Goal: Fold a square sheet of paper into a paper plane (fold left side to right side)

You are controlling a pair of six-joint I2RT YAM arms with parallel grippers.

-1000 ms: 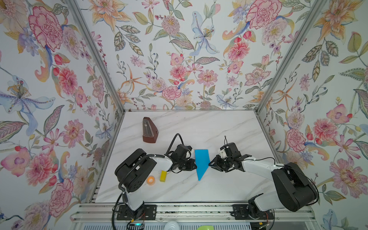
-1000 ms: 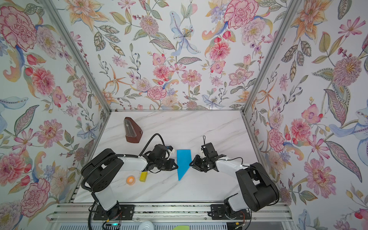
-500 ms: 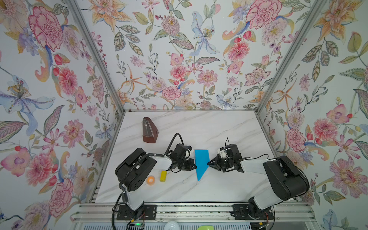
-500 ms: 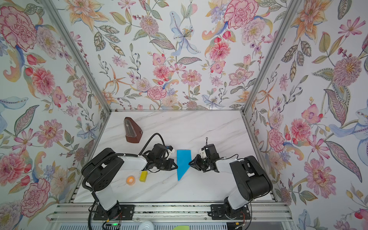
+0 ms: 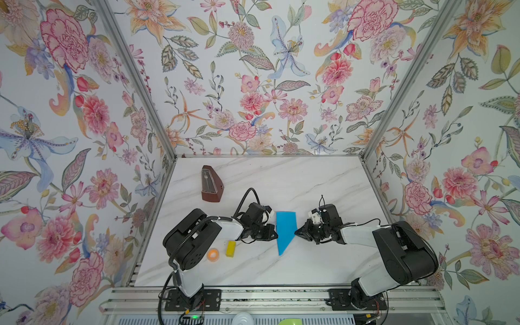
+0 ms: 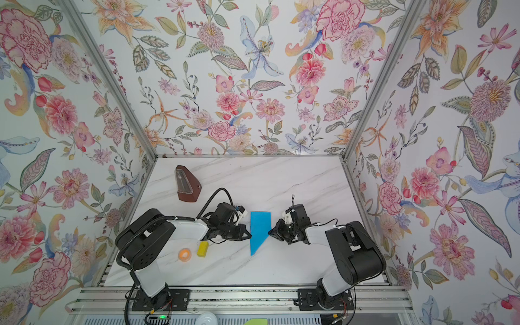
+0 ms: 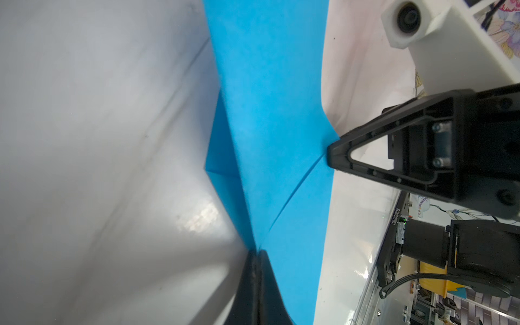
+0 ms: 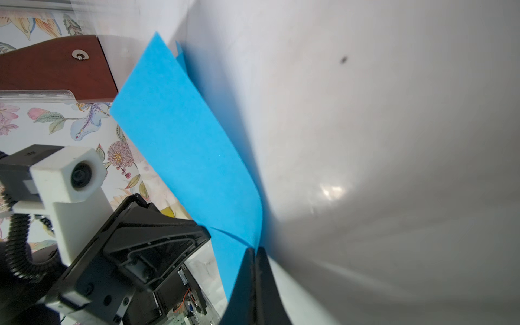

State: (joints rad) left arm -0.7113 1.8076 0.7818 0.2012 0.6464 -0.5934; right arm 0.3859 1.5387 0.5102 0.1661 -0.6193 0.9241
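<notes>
At centre of table (image 5: 309, 183), between both arms: square sheet of paper (image 5: 285, 230), bright blue, folded narrow, pointed at near end. On its left edge, left pincer (image 5: 275, 234) clamped, jaws together. On right edge, right pincer (image 5: 296, 232) clamped likewise. Yellow block (image 5: 230, 248), orange ring (image 5: 213, 254) near left; brown metronome (image 5: 211, 184) far left.

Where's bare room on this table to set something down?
Bare: back, right of the metronome; front, between blue paper and rail. Crowded: centre, left gripper and right gripper at the paper; front left, yellow block and orange ring.
</notes>
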